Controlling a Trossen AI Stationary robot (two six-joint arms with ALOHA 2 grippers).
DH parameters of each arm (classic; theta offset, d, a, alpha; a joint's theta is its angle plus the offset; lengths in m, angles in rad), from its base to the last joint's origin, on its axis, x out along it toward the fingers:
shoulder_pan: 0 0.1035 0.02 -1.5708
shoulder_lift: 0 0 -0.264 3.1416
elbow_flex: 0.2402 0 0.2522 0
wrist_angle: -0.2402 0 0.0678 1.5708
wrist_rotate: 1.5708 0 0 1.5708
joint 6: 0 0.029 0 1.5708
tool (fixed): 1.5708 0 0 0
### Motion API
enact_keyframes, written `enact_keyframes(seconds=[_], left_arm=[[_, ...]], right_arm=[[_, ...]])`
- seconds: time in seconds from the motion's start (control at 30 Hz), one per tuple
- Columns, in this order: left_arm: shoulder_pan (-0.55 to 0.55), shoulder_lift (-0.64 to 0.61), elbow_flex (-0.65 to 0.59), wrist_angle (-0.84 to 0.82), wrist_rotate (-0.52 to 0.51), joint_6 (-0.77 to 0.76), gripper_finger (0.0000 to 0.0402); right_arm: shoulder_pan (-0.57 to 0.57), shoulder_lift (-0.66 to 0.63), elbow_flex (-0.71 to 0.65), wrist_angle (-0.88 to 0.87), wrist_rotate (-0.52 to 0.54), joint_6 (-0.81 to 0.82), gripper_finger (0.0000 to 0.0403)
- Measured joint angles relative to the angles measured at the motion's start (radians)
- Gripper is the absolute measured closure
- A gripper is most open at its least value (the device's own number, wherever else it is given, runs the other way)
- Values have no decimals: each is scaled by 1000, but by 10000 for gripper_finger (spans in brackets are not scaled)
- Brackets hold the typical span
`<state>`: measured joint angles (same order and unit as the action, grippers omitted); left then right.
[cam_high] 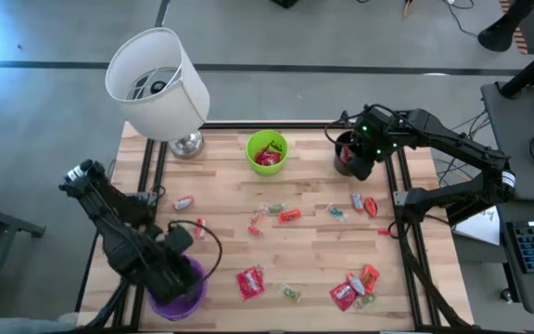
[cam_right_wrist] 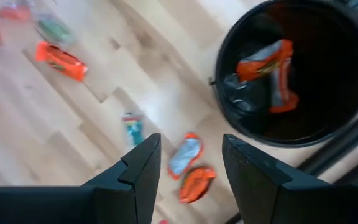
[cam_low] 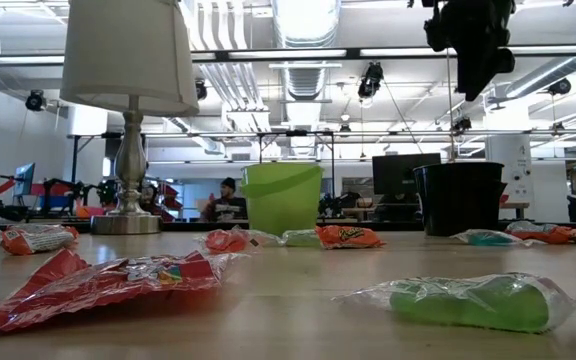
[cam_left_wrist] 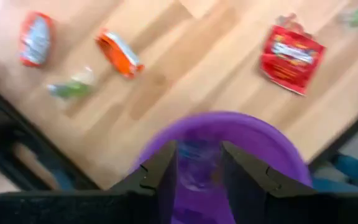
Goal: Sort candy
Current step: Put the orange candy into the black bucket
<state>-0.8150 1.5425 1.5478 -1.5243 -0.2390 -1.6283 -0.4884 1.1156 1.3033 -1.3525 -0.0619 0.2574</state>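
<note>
High view, left to right: left tool (cam_high: 185,271) hangs over the purple cup (cam_high: 176,295), fingers parted, a clear-wrapped piece between them — gripped or falling, I cannot tell. Candy (cam_high: 290,215) lies scattered across the desk (cam_high: 318,250) ahead of both tools — light, crinkly, slippery; pinch each across its middle. Right tool (cam_high: 352,160), fingers apart and empty, hovers above the black cup (cam_high: 345,153).
</note>
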Motion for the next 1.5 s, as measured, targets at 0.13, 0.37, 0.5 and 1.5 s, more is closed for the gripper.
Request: enact_keyframes(seconds=[0.13, 0.37, 0.5, 1.5], left_arm=[[46, -2, -2, -46, -15, 63, 299], [126, -8, -12, -46, -109, 245, 299], [182, -9, -26, -46, -141, 362, 300], [277, -351, -260, -40, -250, 662, 300]], right_arm=[[4, 0, 0, 0, -25, 45, 239], [99, 0, 0, 8, -25, 145, 239], [198, 0, 0, 12, -25, 247, 239], [661, 1, -275, 111, 265, 1095, 239]])
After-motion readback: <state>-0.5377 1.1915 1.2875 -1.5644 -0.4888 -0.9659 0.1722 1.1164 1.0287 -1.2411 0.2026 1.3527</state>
